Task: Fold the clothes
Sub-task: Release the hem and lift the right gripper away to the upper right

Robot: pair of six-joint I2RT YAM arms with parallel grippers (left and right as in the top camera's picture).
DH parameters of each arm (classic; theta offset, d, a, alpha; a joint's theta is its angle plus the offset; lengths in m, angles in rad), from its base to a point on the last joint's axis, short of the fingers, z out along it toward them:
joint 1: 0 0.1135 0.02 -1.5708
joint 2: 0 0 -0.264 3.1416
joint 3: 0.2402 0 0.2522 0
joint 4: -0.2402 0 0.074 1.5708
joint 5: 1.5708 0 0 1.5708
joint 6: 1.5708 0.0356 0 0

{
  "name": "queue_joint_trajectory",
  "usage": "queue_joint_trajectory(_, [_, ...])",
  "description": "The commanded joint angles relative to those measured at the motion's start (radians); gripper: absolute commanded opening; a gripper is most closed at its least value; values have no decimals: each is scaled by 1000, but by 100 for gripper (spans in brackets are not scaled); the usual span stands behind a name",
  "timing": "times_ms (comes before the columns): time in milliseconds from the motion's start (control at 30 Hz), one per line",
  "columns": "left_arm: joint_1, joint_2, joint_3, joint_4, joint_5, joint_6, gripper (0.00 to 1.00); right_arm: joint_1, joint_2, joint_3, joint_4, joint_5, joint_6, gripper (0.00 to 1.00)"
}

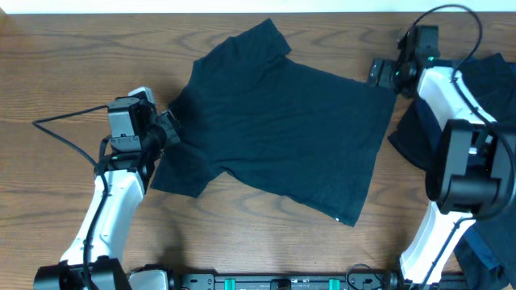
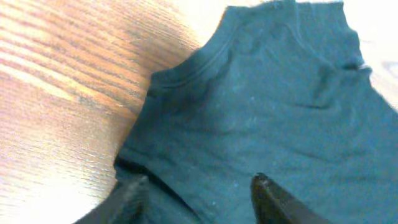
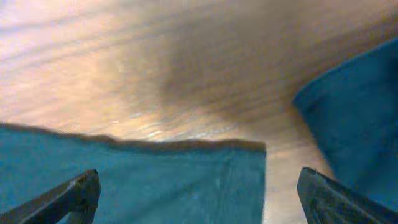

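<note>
You have the dark navy short-sleeved cloth T-shirt (image 1: 282, 121) spread flat at the middle of the brown wood-grain table (image 1: 64, 56). Its neck points to 9 o'clock, its sleeves to 12 and 7, and its hem to 3. The left gripper (image 1: 168, 129) sits at the neck edge. The right gripper (image 1: 377, 72) is over the hem's 2 o'clock corner. A small white label (image 1: 337, 218) lies at the 5 o'clock corner. A heap of dark cloth garments (image 1: 493, 72) lies farther toward 3 o'clock — under the right arm, just beside the hem, with a strip of table between.

Readable text, brands, numbers: none.
Dark T-shirt (image 1: 282, 121): one small white label (image 1: 337, 217) at a hem corner, too small to read.
Black rail (image 1: 266, 283) along the bottom of the overhead view: faint pale marks, not legible.
</note>
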Motion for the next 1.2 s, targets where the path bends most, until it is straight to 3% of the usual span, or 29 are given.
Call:
queue_joint_trajectory(0, [-2, -7, 2, -29, -10, 5, 98, 10, -119, 43, -38, -12, -5, 99])
queue_joint_trajectory(333, [-2, -7, 2, -39, -10, 5, 98, 16, -163, 42, -113, -26, -5, 99])
queue_joint_trajectory(1167, [-2, -7, 2, -39, -10, 5, 98, 16, -163, 42, -115, -23, -5, 99])
